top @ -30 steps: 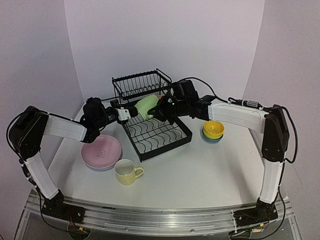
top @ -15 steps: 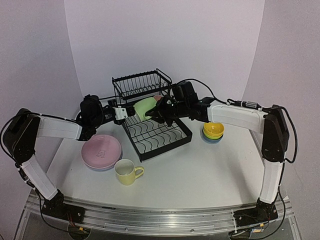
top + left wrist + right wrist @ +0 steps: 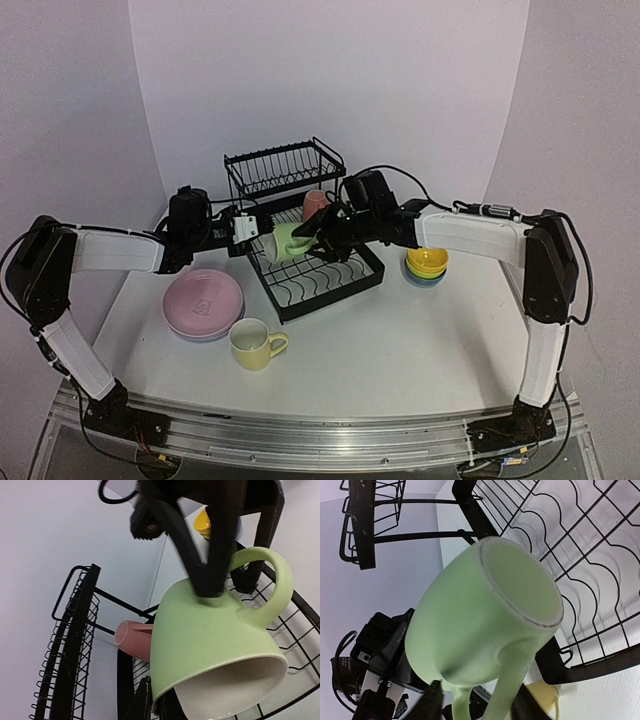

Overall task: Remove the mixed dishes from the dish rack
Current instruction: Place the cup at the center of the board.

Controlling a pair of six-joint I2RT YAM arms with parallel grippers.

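Lower than a second ago, the green mug has come down from beside the upper shelf and now hangs over the front-left part of the rack. The right gripper has spread its jaws, which were closed before. The left gripper is clamped tight on the mug's rim — one finger inside the mouth, the other against the outer wall. It carries the mug on its side, mouth toward itself and base toward the right gripper. The right gripper's jaws stand well apart, straddling the handle. The right wrist view shows a gap between the handle and one fingertip, so that gripper grips nothing.

Just behind the right gripper, a pink mug sits at the back of the rack's lower tray. Below the left gripper, on its near side, a pink plate tops a stack on the table. A yellow mug stands upright just past the plate, toward the arm bases. A stack of bowls — yellow on top — sits beside the right forearm, outside the rack.
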